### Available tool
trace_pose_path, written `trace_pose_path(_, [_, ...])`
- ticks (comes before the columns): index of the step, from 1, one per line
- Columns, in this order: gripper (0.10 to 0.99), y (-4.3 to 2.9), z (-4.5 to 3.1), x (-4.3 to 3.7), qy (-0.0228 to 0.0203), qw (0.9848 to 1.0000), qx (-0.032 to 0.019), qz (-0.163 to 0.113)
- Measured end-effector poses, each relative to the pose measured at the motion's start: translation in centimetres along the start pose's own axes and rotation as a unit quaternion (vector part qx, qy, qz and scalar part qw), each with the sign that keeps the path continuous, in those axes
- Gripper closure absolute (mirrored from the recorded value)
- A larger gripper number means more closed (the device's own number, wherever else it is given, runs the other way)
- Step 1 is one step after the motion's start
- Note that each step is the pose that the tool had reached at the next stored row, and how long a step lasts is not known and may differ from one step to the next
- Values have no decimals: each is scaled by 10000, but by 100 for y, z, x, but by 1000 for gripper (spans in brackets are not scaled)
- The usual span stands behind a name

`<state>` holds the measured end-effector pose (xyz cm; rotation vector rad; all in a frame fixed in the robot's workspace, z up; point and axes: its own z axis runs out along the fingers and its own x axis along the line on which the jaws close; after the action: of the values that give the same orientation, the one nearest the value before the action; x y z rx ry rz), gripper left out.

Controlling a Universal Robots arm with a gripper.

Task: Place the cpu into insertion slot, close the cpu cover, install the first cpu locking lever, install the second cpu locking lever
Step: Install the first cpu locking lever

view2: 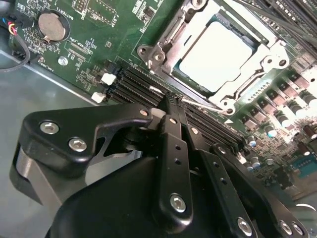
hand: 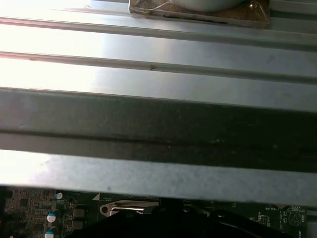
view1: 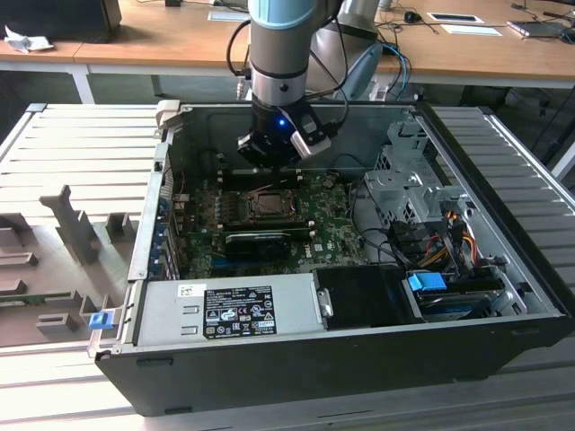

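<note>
in the exterior view the arm reaches down into an open computer case [view1: 503, 269], and its gripper [view1: 272, 160] hangs just above the green motherboard [view1: 337, 238], at about twelve o'clock from the insertion slot [view1: 265, 205] and close beside it. the second wrist view looks along the gripper [view2: 172, 101] from behind: its two black fingers [view2: 173, 144] are drawn together into a narrow, closed point with nothing between them, and the tip sits at the near edge of the socket, right by a thin silvery locking lever [view2: 198, 103] that runs along that side; whether the tip actually touches the lever cannot be told. the cpu [view2: 215, 55] lies seated in the insertion slot [view2: 168, 34], its pale silvery face showing through the large cut-out of the cpu cover [view2: 257, 54], which lies flat down over the chip's edges. black memory slots [view2: 136, 82] run alongside the socket, between it and the gripper's body, and a round coin battery [view2: 52, 26] sits on the board at about ten o'clock from the socket in that view. in the exterior view a grey power supply with a label [view1: 235, 310] fills the near side of the case at six o'clock from the socket, and a metal drive cage [view1: 406, 184] stands at three o'clock. the first wrist view shows a ribbed metal surface [hand: 158, 84] with a strip of the green board [hand: 34, 208] below it.
</note>
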<state>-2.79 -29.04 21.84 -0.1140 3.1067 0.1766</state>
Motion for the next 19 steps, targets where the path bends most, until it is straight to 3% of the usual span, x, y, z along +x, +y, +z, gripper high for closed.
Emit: trace_pose_path(19, [980, -17, 130, -55, 23, 10000, 33, 0])
